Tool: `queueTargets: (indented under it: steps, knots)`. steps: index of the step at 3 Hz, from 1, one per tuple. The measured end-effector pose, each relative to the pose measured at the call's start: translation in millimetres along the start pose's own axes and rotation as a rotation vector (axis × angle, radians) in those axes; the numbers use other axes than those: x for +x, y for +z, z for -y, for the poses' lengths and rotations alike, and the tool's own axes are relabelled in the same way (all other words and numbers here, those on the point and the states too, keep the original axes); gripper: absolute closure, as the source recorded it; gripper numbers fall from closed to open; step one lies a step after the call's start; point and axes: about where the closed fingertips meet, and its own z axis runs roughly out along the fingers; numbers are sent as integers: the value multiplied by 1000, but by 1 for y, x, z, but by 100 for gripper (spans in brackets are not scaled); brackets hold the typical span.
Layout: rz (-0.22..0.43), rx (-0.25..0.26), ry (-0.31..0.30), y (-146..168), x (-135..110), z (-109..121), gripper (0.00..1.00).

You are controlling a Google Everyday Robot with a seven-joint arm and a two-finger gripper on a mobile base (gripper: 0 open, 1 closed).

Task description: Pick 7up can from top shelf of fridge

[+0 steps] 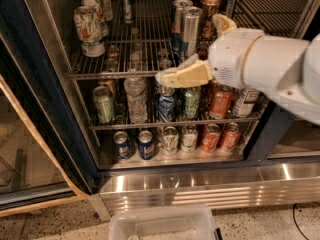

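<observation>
The 7up can [89, 31] is whitish-silver with green and red markings. It stands upright at the front left of the top shelf [115, 73], a wire rack inside the fridge [30, 79]. More cans of the same look stand behind it. My gripper [176, 76] reaches in from the right on a bulky white arm [265, 66]. It hovers at the height of the top shelf's front rail, well to the right of the 7up can and lower than it. It holds nothing that I can see.
Two tall slim silver cans [189, 29] stand mid-shelf just behind the gripper, with copper cans [209, 6] further back. The lower racks hold a water bottle [135, 98] and several cans. The fridge door [20, 149] hangs open at left. A clear plastic bin [160, 223] sits on the floor.
</observation>
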Motion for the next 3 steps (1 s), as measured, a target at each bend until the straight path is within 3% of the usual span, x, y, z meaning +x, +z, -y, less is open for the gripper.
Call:
queueTargets:
  steps: [2, 3]
  knots:
    - [167, 93, 49, 27, -30, -4, 0]
    - [192, 66, 37, 37, -47, -21, 0]
